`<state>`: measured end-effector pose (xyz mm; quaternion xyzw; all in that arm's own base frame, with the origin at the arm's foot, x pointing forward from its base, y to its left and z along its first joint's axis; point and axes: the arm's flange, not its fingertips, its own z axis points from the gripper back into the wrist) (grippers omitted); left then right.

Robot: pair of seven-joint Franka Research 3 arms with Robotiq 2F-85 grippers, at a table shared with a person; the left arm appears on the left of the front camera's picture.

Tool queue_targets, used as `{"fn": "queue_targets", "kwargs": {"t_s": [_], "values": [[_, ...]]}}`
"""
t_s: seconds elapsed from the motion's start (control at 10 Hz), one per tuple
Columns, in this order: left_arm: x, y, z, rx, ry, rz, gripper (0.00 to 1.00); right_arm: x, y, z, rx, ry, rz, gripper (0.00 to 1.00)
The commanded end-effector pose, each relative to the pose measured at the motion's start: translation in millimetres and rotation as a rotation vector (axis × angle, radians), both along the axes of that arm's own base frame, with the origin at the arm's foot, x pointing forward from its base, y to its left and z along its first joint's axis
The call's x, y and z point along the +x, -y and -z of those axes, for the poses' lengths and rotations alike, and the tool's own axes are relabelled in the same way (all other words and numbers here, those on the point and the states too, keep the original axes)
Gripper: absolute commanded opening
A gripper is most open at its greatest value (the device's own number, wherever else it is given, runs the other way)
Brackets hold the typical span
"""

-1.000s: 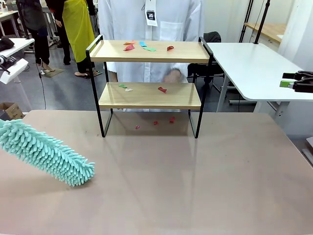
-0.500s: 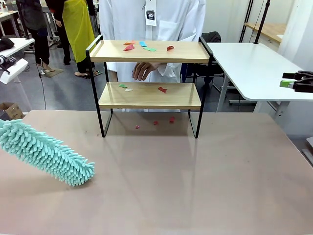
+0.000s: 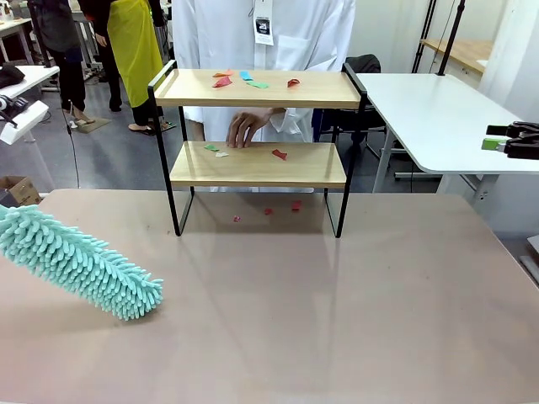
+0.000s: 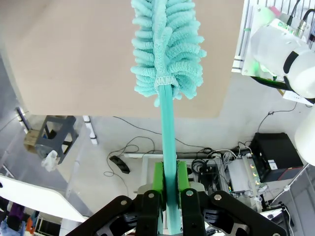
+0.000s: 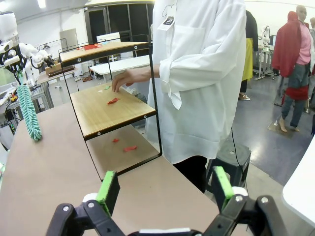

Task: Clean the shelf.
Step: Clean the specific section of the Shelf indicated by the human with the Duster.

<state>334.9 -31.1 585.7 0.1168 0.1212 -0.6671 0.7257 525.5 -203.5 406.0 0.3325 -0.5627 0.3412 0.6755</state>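
Left gripper [image 4: 170,178] up close: black angular finger links, bright green pads [image 4: 158,178], small round pivot screws [image 4: 217,197] at the knuckles. Right gripper [image 5: 165,189], same black-and-green build, pale pivot pins [image 5: 89,198]. Across the table, the person [image 3: 244,42] wears a white shirt [image 5: 206,98] with a chest pocket [image 5: 194,37], a rolled sleeve [image 5: 170,81] and a hanging badge [image 3: 264,25].

Reads to me as a robotics lab, not a home. Ahead of my right claw [image 5: 162,189]: person [image 5: 135,76] in white lab coat [image 5: 202,73] w/ clip-on badge [image 5: 169,20], worktables [image 5: 123,63] further back. Under my left claw [image 4: 170,177]: loose cables [image 4: 129,147] on bare floor [image 4: 98,172], black electronics box [image 4: 275,150]. Front cam: white bench [image 3: 429,118], black stand poles [image 3: 450,38].
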Motion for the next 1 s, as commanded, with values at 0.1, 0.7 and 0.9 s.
{"fn": "queue_targets", "kwargs": {"t_s": [0.1, 0.7, 0.9], "values": [[-0.4, -0.3, -0.9, 0.014, 0.011, -0.014, 0.13, 0.9, -2.1, -2.9, -0.004, 0.005, -0.001, 1.00], [-0.4, -0.3, -0.9, 0.014, 0.011, -0.014, 0.13, 0.9, -2.1, -2.9, -0.004, 0.005, -0.001, 1.00], [-0.4, -0.3, -0.9, 0.014, 0.011, -0.014, 0.13, 0.9, -2.1, -2.9, -0.004, 0.005, -0.001, 1.00]]}}
